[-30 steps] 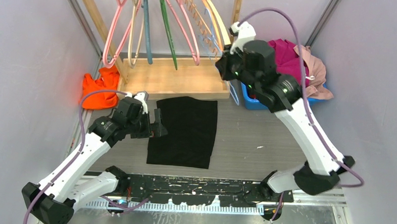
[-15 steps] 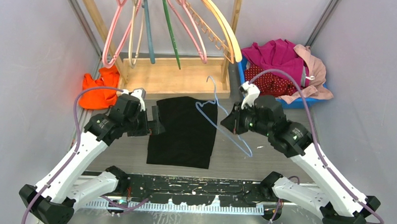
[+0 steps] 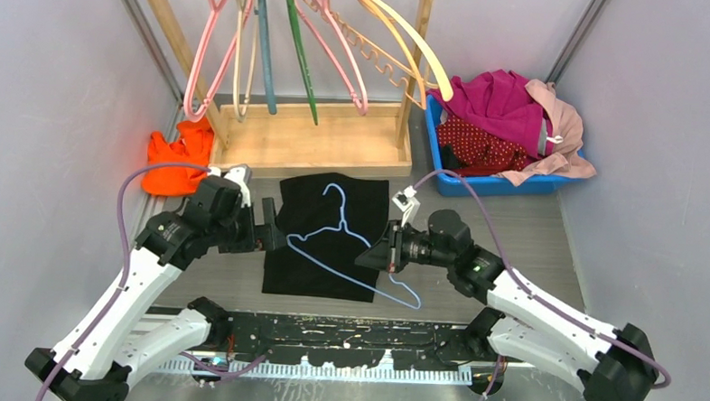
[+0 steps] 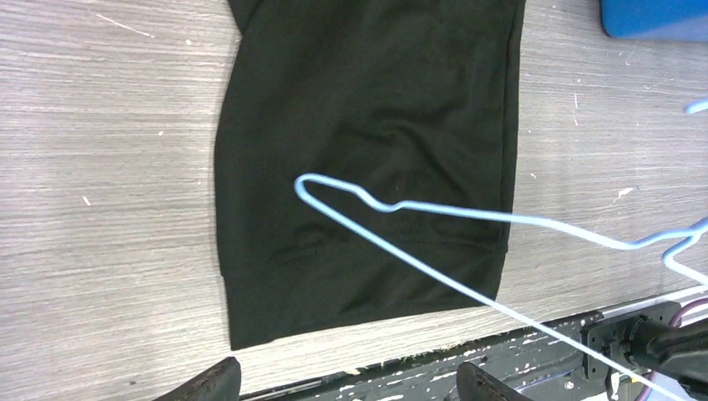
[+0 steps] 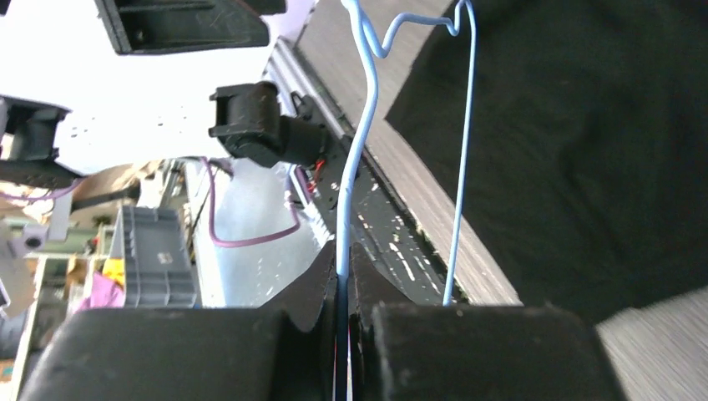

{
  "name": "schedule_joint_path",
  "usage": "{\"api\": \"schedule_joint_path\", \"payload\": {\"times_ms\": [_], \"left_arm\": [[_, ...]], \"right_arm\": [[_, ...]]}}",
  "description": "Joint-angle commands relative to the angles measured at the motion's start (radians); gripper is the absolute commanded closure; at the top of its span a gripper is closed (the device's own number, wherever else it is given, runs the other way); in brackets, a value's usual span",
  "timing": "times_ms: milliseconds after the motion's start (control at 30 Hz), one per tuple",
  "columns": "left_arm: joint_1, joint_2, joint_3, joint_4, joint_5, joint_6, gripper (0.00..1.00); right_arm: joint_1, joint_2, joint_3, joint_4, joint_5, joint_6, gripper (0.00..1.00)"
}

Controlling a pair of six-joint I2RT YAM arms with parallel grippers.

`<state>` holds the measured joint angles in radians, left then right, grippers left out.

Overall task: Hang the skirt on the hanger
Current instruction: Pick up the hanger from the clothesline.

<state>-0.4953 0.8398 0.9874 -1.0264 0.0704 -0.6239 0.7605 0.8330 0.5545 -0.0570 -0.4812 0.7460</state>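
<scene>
R gripper [image 3: 371,258] is clamped shut on a thin pale-blue wire hanger [image 3: 331,263]. The R wrist view shows the wire pinched btwn the two black fingers. The hanger sits over the black flat fabric garment [image 3: 307,275], hook toward the cloth's far edge, one shoulder tip near its left edge, long bar crossing diagonally to the near-right corner & past it. Can't tell if the wire touches the cloth.

L gripper [image 3: 273,236] has its jaws spread wide w/ nothing btwn them, just at the black garment's left edge. In the L wrist view both fingertips frame the cloth's near hem.

Dark red white-dotted fabric lies in a blue plastic bin [image 3: 488,185], beyond & right of the black garment, well apart from both grippers. It's partly buried under a plain magenta garment [image 3: 496,98], w/ a pale pink garment [image 3: 562,128] draped on the bin's right side.

Beyond the black garment stands a light wooden rack [image 3: 309,144]. Thin pink plastic hangers [image 3: 190,94] hang from it among green, blue & tan ones.

Crumpled orange cloth [image 3: 177,161] lies left of & beyond the black garment, beside the rack's base.
</scene>
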Motion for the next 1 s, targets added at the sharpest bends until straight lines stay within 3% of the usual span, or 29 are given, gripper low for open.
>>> {"api": "schedule_joint_path", "payload": {"times_ms": [0, 333, 500, 767, 967], "left_arm": [[0.003, -0.016, 0.019, -0.037, -0.010, 0.003, 0.07], [-0.002, -0.012, -0.027, -0.039, -0.011, -0.013, 0.10], [-0.053, -0.003, -0.070, -0.029, -0.019, -0.046, 0.21], [-0.350, 0.061, -0.121, -0.031, -0.216, -0.221, 0.32], [-0.499, 0.096, -0.134, -0.042, -0.339, -0.325, 0.41]], "right_arm": [[0.074, 0.072, -0.049, 0.420, -0.076, 0.081, 0.99], [0.217, 0.420, -0.117, 0.767, -0.047, 0.071, 0.99], [0.222, 0.536, -0.185, 0.917, -0.004, 0.074, 0.99], [0.222, 0.594, -0.217, 0.916, 0.045, 0.030, 0.99], [0.222, 0.641, -0.227, 0.931, 0.075, 0.008, 0.99]]}}
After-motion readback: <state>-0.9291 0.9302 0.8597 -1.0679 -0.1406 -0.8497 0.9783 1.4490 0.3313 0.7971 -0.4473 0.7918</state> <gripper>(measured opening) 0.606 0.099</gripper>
